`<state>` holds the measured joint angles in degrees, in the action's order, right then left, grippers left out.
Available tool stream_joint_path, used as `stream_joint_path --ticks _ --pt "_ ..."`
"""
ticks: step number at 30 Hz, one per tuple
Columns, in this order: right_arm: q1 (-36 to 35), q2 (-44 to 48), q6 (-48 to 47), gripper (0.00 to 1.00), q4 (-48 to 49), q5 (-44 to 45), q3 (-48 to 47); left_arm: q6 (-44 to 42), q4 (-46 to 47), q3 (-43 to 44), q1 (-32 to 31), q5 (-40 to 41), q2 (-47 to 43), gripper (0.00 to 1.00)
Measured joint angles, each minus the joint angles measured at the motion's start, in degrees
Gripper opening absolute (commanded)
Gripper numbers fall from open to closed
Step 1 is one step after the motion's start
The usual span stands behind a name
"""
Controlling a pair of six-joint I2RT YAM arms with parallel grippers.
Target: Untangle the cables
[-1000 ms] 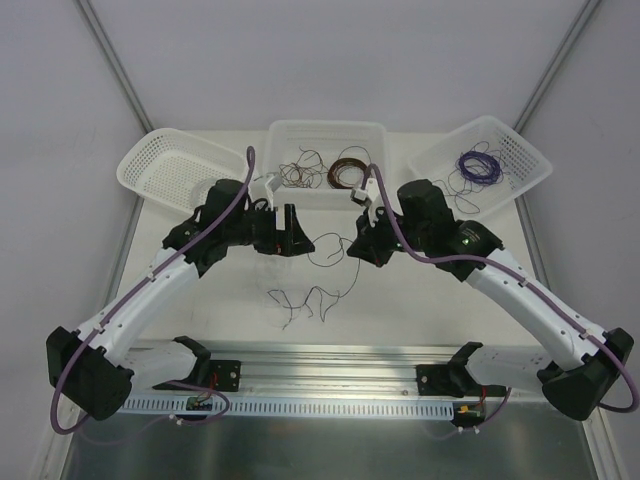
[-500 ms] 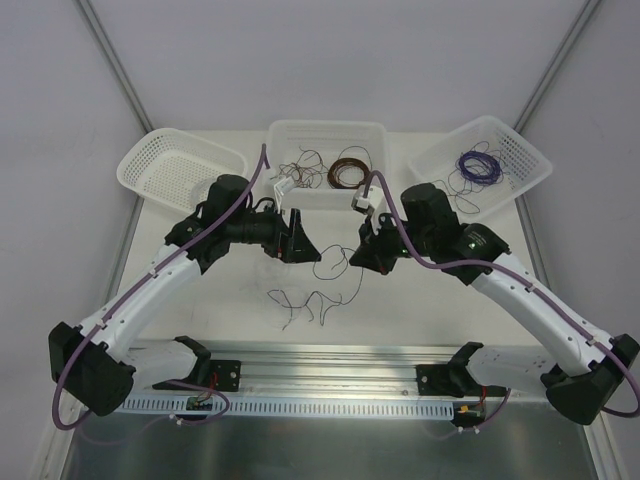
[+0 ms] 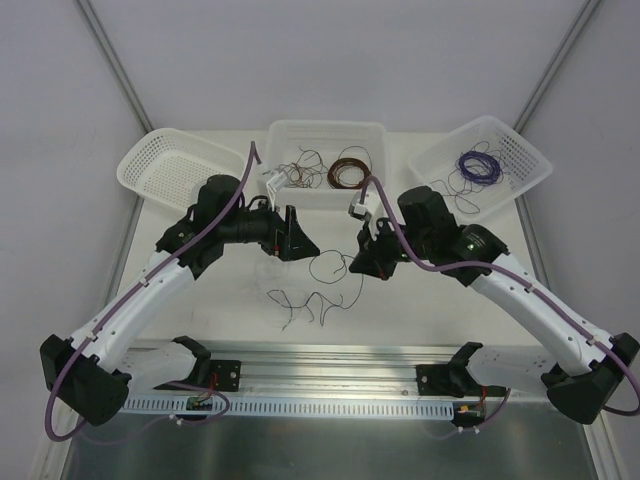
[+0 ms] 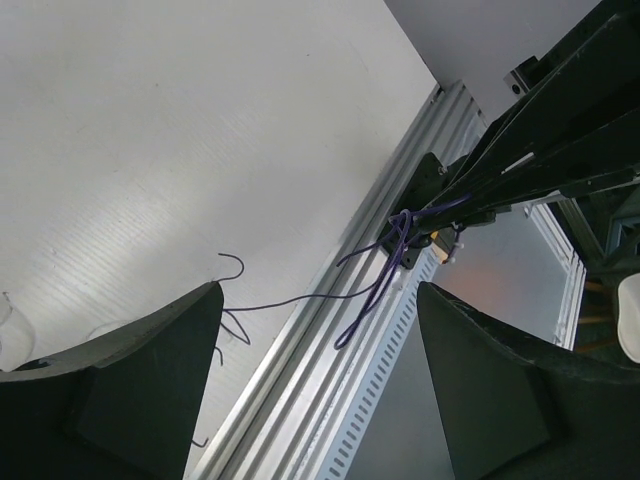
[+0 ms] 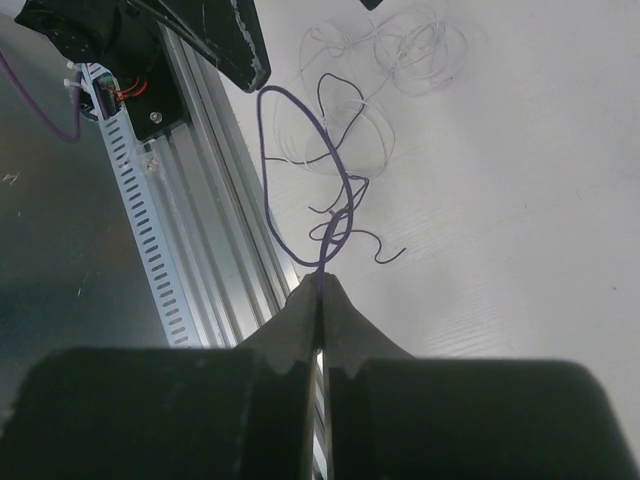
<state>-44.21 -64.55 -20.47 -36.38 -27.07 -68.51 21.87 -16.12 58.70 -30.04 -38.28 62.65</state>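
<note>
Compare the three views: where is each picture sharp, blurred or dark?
Top external: evenly lit, cables faint. Left wrist: left claw dark and blurred, rail beyond sharper. Right wrist: right claw blurred, its pinched purple strand crisp.

Matt white table (image 3: 420, 300), ribbed bare-metal rail (image 3: 330, 365), plastic mesh basket (image 3: 165, 172), fine smooth cables (image 5: 325, 240)

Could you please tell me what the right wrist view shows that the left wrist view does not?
Only the right wrist view: whitish cable strands. Only the left wrist view: the left end effector open and empty. Both: the right end effector shut on a purple cable strand, the white table and the aluminium rail.
</note>
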Motion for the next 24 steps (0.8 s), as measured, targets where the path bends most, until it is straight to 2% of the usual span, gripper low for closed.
stream_joint_path --ticks 6,10,11,13,16,17,18,19,24 --pt "-0.81 -0.26 -0.02 0.01 -0.07 -0.31 0.00 0.13 0.85 -0.02 -0.17 -1.03 -0.42 0.78" --pt "-1.44 -0.81 0.04 0.01 0.15 -0.39 0.00 0.15 1.01 -0.04 -2.99 -1.75 -0.22 0.71" --pt "-1.51 -0.90 0.04 0.01 0.15 -0.42 0.00 0.11 1.14 -0.04 -3.91 -1.75 0.04 0.62" --pt "-1.79 -0.96 0.07 0.01 0.17 -0.42 0.00 0.09 1.29 -0.04 -5.35 -1.75 0.87 0.53" --pt "-2.03 -1.05 0.07 0.01 0.17 -0.39 0.00 -0.15 1.31 -0.04 -6.32 -1.60 2.10 0.29" --pt "-2.08 -1.05 0.07 0.01 0.17 -0.37 0.00 -0.13 1.29 -0.04 -6.36 -1.49 2.34 0.15" --pt "-2.08 -1.03 0.07 0.01 0.20 -0.35 0.00 -0.07 1.29 -0.04 -6.36 -1.25 2.45 0.06" --pt "-2.08 -1.01 0.09 0.01 0.17 -0.28 0.00 -0.13 1.31 -0.09 -6.36 -0.85 2.49 0.00" --pt "-2.08 0.39 0.04 0.01 -0.07 1.51 0.96 -0.20 1.77 -0.70 -6.36 4.74 2.16 0.00"
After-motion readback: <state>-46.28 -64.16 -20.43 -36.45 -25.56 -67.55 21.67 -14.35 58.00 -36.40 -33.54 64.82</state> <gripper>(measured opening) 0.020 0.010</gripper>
